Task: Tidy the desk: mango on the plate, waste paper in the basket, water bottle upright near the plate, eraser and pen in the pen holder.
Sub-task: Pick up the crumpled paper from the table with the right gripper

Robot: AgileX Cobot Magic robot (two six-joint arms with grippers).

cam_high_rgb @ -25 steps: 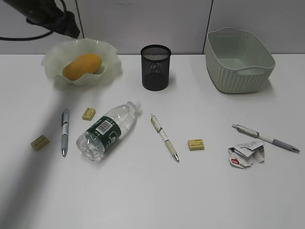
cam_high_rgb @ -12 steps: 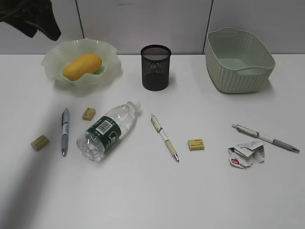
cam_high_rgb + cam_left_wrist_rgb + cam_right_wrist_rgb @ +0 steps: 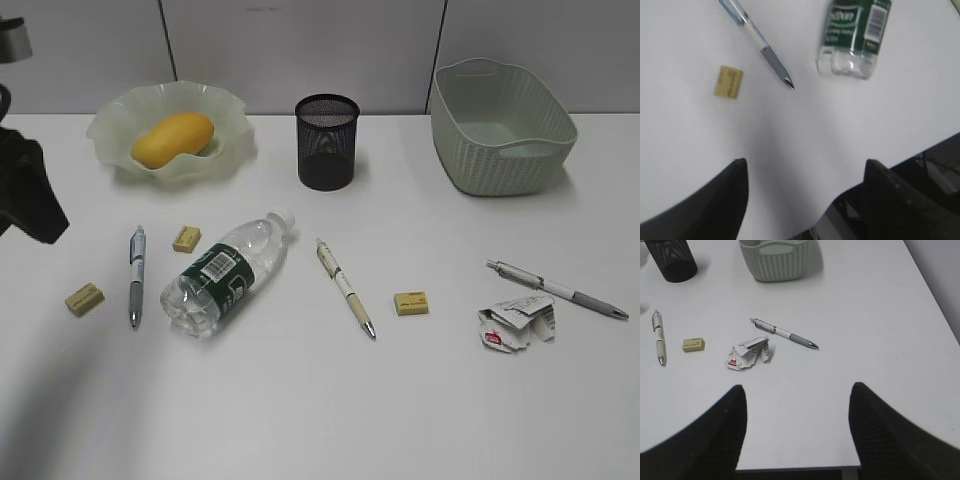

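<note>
a: i'm on the rig, what do you have on the exterior view?

b: the mango [image 3: 173, 138] sits in the plate [image 3: 110, 127] at the back left of the worktop [image 3: 320, 400]. the pen holder [image 3: 327, 142] stands upright at back centre, the basket [image 3: 503, 126] at back right.

a: and the water bottle [image 3: 226, 273]?

b: lying on its side, cap toward the pen holder, between a blue-grey pen [image 3: 135, 275] on its left and a cream pen [image 3: 345, 287] on its right. a small eraser [image 3: 186, 238] lies just beside the bottle, another eraser [image 3: 84, 298] sits left of the blue-grey pen, a third eraser [image 3: 411, 303] right of the cream pen.

a: my right wrist view shows the waste paper [image 3: 748, 353] just beside a silver pen [image 3: 784, 333], apart from the basket. the right end effector [image 3: 796, 427] hangs spread apart, nothing in it.

b: left end effector [image 3: 805, 192]?

a: fingers wide apart, empty, hovering over the worktop's left side, well short of the bottle's base.
</note>
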